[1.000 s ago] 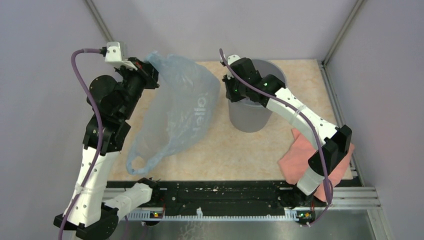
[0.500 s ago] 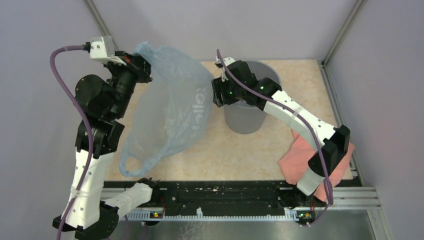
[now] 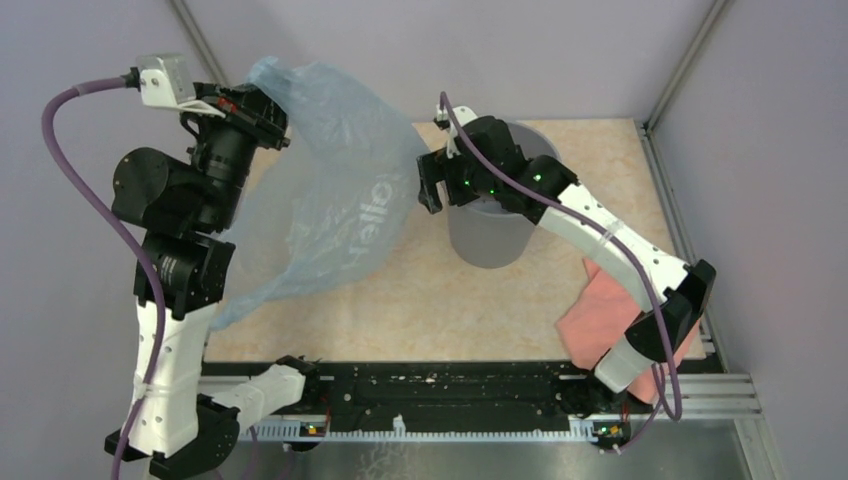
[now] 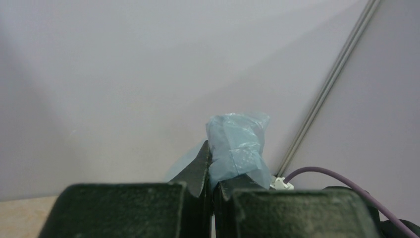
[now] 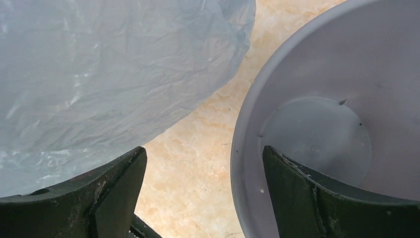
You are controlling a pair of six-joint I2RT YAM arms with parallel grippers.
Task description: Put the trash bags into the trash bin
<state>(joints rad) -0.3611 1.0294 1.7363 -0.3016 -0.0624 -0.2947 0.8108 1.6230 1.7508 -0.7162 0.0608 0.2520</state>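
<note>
The thin, translucent pale blue plastic bag (image 3: 340, 190) hangs from the clamped left pincer (image 3: 262, 112), long axis slanting down toward the near left, just left of the upright grey round plastic bin (image 3: 495, 240). The right pincer (image 3: 428, 185) stands wide and empty between them.

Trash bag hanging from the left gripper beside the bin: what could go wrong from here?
1. The left gripper pinches only a small bunched bit of the trash bag; the floppy film could slip free.
2. The bag hangs left of the trash bin, not over its mouth, so it may drape outside the rim.
3. The right gripper, open, straddles the bin's rim; a careless move might tip the bin.
</note>
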